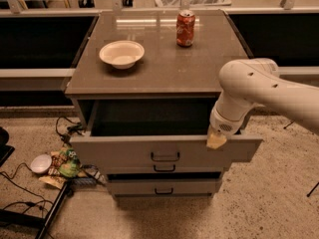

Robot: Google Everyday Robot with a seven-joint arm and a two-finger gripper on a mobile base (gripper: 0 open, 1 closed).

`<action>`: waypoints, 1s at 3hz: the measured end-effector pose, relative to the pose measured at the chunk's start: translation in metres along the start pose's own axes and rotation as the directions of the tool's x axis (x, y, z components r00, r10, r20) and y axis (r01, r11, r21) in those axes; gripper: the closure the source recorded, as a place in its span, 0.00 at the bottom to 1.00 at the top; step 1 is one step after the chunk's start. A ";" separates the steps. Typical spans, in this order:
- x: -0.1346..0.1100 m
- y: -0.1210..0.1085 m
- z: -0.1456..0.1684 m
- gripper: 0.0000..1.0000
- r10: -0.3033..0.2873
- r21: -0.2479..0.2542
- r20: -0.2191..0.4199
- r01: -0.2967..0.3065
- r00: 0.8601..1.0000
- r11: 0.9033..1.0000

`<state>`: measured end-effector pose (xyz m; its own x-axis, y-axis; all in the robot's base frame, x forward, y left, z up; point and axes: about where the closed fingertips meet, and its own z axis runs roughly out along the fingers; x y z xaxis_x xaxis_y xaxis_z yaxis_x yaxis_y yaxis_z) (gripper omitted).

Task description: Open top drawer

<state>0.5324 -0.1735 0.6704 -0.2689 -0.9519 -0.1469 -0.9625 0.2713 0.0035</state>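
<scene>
Camera view. We see the top drawer [124,153] standing well out beneath the worktop [159,73], its grey interior exposed and its bail handle [165,157] free. The hand [217,141] sits at the upper rim of the drawer front, right of centre; it is partly open, but we cannot tell whether it holds the rim. We judge overtravel the main risk: a longer pull could run the drawer off its slides, or jolt the cabinet and topple the can [185,29].
</scene>
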 end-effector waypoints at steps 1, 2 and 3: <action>0.000 0.000 -0.003 0.96 0.000 0.000 0.000 0.000 1.000 1.000; 0.000 0.000 -0.002 0.00 0.000 -0.001 -0.001 0.000 1.000 1.000; 0.000 0.000 -0.002 0.00 0.000 -0.001 -0.001 0.000 1.000 1.000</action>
<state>0.5320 -0.1734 0.6723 -0.2686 -0.9521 -0.1463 -0.9626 0.2708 0.0049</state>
